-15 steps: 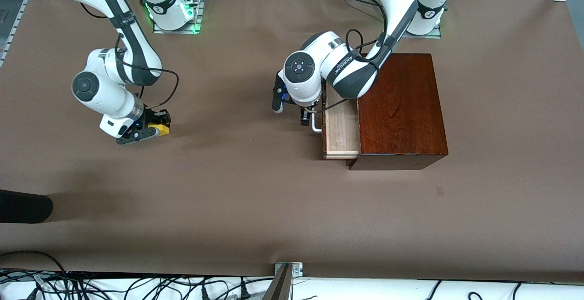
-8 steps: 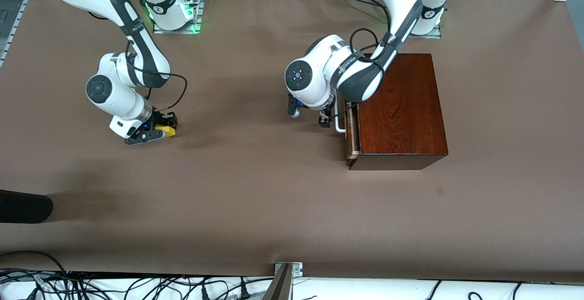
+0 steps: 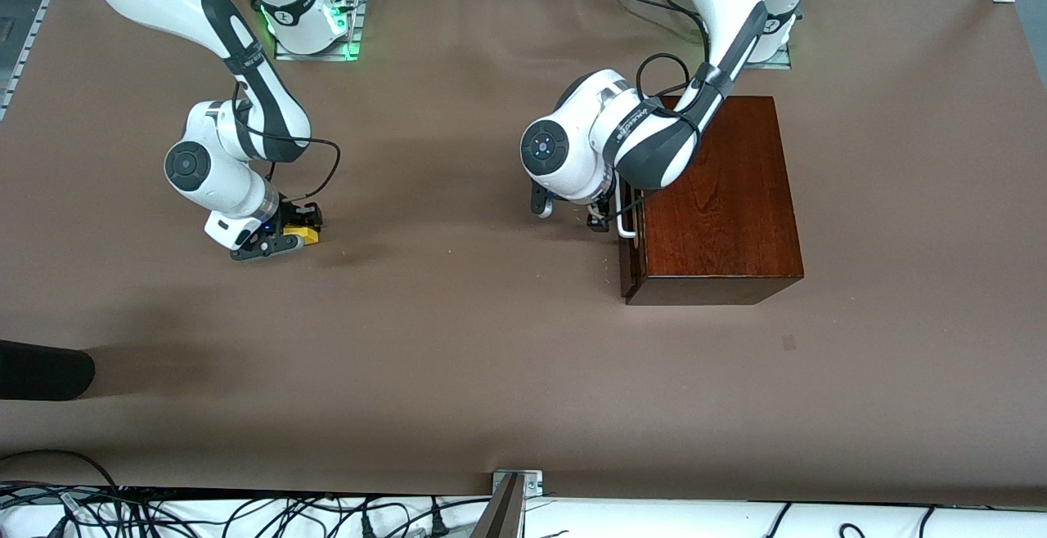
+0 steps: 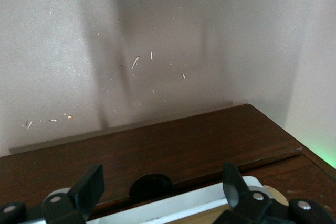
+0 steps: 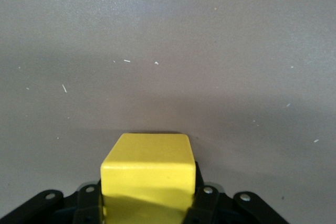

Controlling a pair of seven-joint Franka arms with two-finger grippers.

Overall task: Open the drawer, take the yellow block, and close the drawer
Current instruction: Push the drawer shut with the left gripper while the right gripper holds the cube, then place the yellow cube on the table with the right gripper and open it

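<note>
The dark reddish-brown wooden box (image 3: 720, 195) stands toward the left arm's end of the table. Its drawer (image 3: 625, 264) is pushed in, the dark front flush with the box, and no pale interior shows. My left gripper (image 3: 603, 217) is open at the white handle (image 3: 626, 226). In the left wrist view its fingers (image 4: 93, 183) stand wide apart, with the handle (image 4: 184, 206) between them against the drawer front (image 4: 157, 145). My right gripper (image 3: 286, 235) is shut on the yellow block (image 3: 304, 233), low over the table toward the right arm's end. The block (image 5: 149, 170) fills its jaws.
A dark rounded object (image 3: 41, 370) pokes in at the table's edge toward the right arm's end. Cables and a metal bracket (image 3: 515, 485) line the edge nearest the front camera. Bare brown table (image 3: 458, 317) lies between the arms.
The drawer slid from well open to fully shut as my left gripper moved toward the box with the handle. My right gripper drifted slightly toward the table's middle with the block.
</note>
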